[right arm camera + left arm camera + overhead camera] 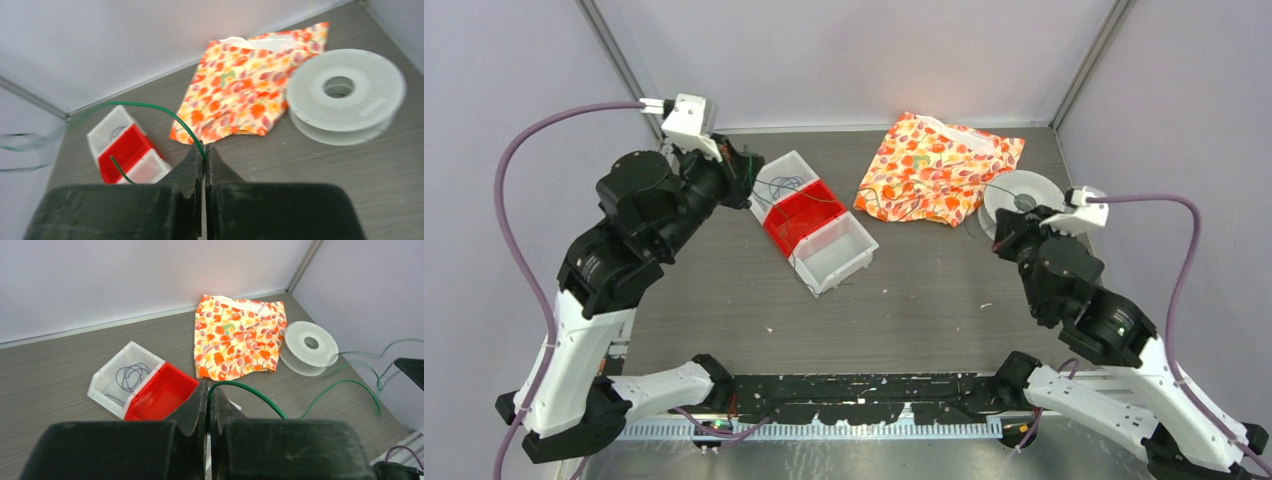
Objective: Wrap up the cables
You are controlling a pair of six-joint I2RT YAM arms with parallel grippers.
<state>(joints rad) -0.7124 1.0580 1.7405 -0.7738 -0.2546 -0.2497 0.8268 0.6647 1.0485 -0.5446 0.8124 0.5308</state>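
Pinching the green cable (235,382) at both ends: my left gripper (208,390) clamps it, wire arcing toward three o'clock; my right gripper (204,152) clamps it, wire looping toward ten o'clock.

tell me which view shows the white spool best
Right wrist: the white spool is large, whole, centre hole clear. Left wrist shows it whole but smaller beside the floral cloth. From the top, the right arm covers its near edge.
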